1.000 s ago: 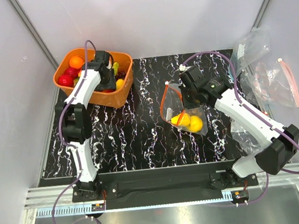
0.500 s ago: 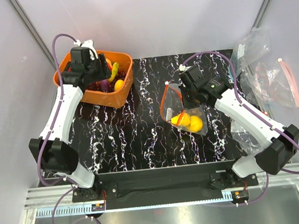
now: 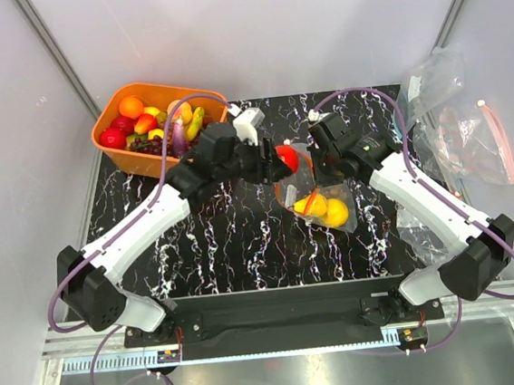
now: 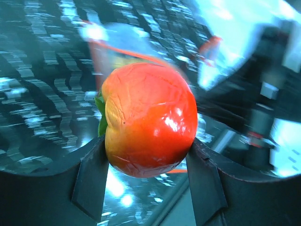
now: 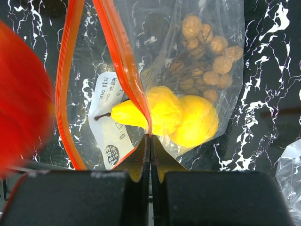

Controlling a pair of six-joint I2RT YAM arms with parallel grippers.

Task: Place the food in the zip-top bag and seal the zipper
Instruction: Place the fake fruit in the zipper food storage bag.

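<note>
The zip-top bag (image 3: 321, 200) lies mid-table with its orange-red zipper (image 5: 123, 61) gaping open; a yellow pear (image 5: 162, 113), another yellow fruit and brown nuts are inside. My right gripper (image 5: 150, 137) is shut on the zipper's near lip and holds the mouth open; it also shows in the top view (image 3: 320, 170). My left gripper (image 3: 277, 160) is shut on a red-orange tomato-like fruit (image 4: 148, 120) and holds it just left of the bag's mouth, above the mat. The fruit shows in the top view (image 3: 286, 158) and as a red blur in the right wrist view (image 5: 21, 99).
An orange bin (image 3: 107, 120) with several toy fruits stands at the back left. Spare clear bags (image 3: 465, 131), one with a thin pink-red strip, lie at the right edge of the black marbled mat (image 3: 225, 241).
My left arm has left the orange bin and swung right across the mat, carrying the red fruit to the bag's mouth. The right arm and the bag have not moved.
</note>
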